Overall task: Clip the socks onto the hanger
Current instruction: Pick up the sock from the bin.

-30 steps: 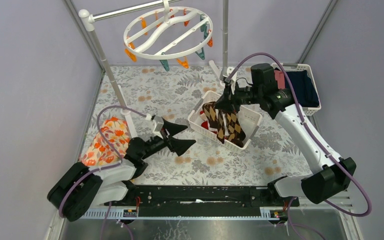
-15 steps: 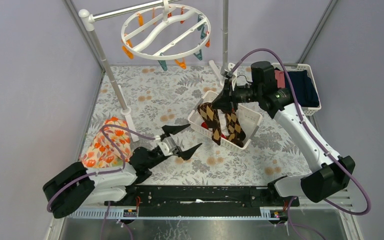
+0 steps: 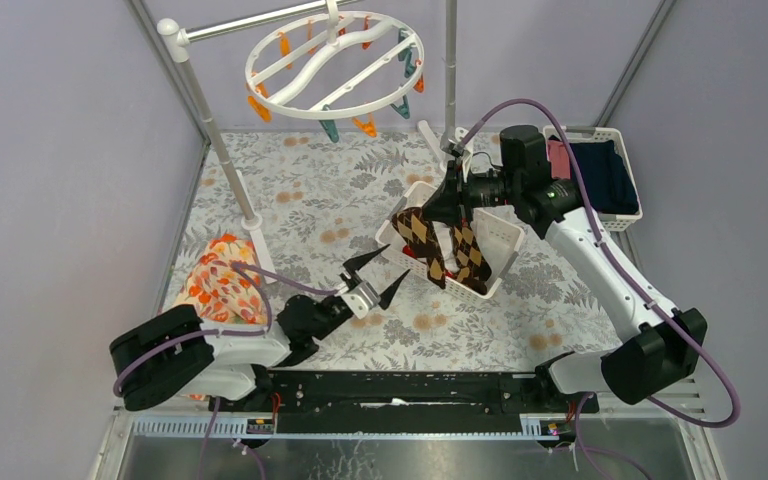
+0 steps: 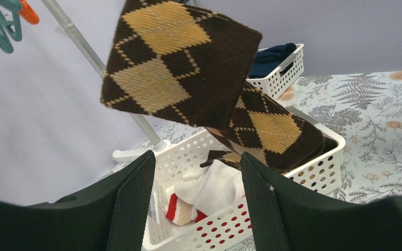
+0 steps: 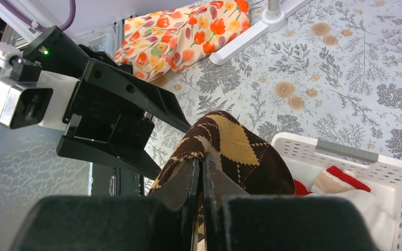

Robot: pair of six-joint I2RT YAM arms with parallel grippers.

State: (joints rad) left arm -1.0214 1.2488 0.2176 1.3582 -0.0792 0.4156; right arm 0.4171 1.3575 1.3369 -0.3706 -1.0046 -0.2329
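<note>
My right gripper (image 3: 451,203) is shut on the cuff of a brown-and-tan argyle sock (image 3: 421,238) and holds it hanging above the white slatted basket (image 3: 391,251). In the right wrist view the pads (image 5: 187,175) pinch the sock (image 5: 235,146). A second argyle sock (image 3: 471,256) lies over the basket. A whitish sock (image 4: 214,185) and a red sock (image 4: 174,206) lie inside. My left gripper (image 3: 397,261) is open and empty, just short of the basket's near-left side, below the hanging sock (image 4: 178,63). The round white hanger (image 3: 332,62) with orange and teal clothespins hangs at the back.
The orange floral cloth (image 3: 218,285) lies at the left by the rack's foot. A second white basket (image 3: 615,178) with navy and pink clothes stands at the back right. The rack's poles (image 3: 218,140) stand behind and to the left of the sock basket.
My left gripper has turned and partly closed, staying beside the basket. My right gripper has raised the argyle sock a little and shifted it left.
</note>
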